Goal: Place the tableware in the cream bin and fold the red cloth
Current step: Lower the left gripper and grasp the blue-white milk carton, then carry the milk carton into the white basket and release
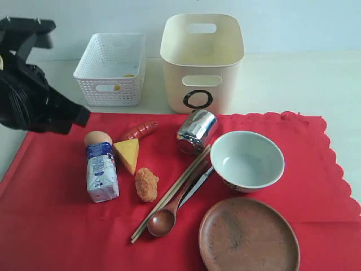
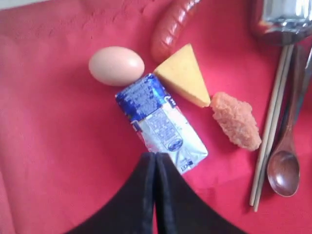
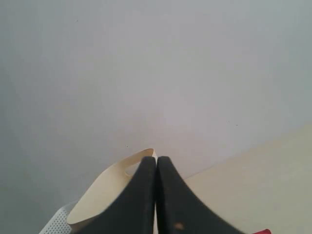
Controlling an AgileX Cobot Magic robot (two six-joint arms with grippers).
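Pale tabletop (image 1: 293, 79) and a plain wall make the background. Across the front lies the red cloth (image 1: 51, 226), spread flat with everything on it, so I judge that folding must wait until it is cleared. Behind its far edge the cream bin (image 1: 175, 84) stands upright with its mouth open, well placed to receive the tableware; none is inside yet, as far as this angle shows. Beside it is a white lattice basket (image 1: 104, 79), perhaps with something yellow in it.

On the cloth, the brown plate (image 1: 248, 237) sits nearest the camera, and the white bowl (image 1: 246, 161) just behind it. The steel cup (image 1: 196, 131) lies on its side near the bin. The wooden spoon (image 1: 163, 220), chopsticks (image 1: 169, 195) and a slim utensil (image 1: 197, 185) lie together in one slanted bundle.

The left arm (image 1: 34, 101) hangs over the cloth's left part. Its jaws are pressed together and empty, pointing down near a milk carton (image 2: 161, 129). The right jaws are also pressed together and hold nothing, aimed at the wall above the bin.
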